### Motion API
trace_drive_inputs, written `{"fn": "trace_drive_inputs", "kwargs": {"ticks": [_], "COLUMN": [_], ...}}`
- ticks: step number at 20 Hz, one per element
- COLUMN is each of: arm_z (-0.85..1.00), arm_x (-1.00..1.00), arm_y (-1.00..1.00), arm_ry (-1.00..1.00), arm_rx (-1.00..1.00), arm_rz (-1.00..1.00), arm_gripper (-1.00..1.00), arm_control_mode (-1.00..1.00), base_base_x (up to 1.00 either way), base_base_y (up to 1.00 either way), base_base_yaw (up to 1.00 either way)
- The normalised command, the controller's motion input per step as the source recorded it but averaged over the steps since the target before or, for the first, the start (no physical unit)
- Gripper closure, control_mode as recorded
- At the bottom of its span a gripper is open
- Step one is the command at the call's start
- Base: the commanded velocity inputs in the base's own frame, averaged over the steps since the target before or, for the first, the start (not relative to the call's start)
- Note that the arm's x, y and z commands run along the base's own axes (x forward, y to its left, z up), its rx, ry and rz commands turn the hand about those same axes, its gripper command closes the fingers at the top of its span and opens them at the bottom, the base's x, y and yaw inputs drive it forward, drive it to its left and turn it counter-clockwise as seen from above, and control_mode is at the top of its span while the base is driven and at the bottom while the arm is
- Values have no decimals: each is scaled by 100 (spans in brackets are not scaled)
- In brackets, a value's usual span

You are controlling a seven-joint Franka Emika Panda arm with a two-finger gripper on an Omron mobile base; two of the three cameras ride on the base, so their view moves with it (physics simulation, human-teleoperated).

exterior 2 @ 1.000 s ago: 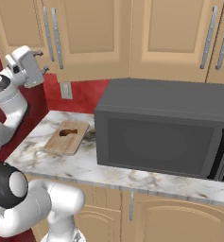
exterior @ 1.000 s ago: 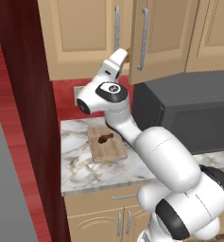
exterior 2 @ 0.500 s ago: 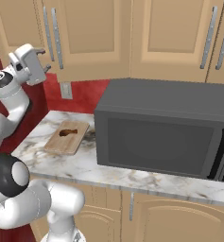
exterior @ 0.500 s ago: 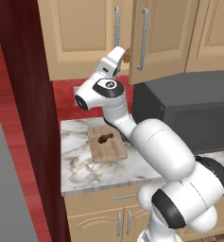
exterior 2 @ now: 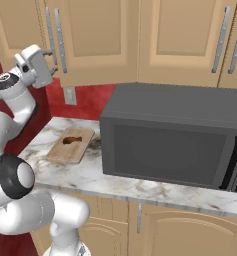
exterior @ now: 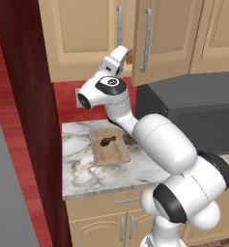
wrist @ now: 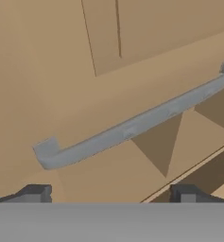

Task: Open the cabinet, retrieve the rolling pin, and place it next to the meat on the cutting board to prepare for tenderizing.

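Your tool (wrist: 111, 191) stands wide and empty just short of the cabinet (exterior: 87, 38) handle (wrist: 132, 127), which crosses from 8 to 2 o'clock, so closing off-centre could slip off it; the meat (exterior: 108, 141) waits on the cutting board (exterior: 108, 146).

The cabinet (exterior: 111, 34) doors run off the top edge (interior mostly hidden).
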Motion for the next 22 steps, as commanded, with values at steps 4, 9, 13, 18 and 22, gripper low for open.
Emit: {"fn": "trace_drive_inputs", "kwargs": {"ticks": [4, 9, 13, 18, 22], "arm_z": [0, 0, 0, 0, 0], "arm_x": [30, 35, 33, 23, 22], "arm_y": [-6, -6, -9, -13, -15], "arm_ry": [0, 0, 0, 0, 0], "arm_rx": [0, 0, 0, 0, 0], "arm_rz": [0, 0, 0, 0, 0], "arm_gripper": [-100, -100, -100, -100, -100], "arm_control_mode": [-100, -100, -100, -100, -100], "base_base_x": [0, 0, 0, 0, 0], "base_base_y": [0, 0, 0, 0, 0], "base_base_yaw": [0, 0, 0, 0, 0]}}
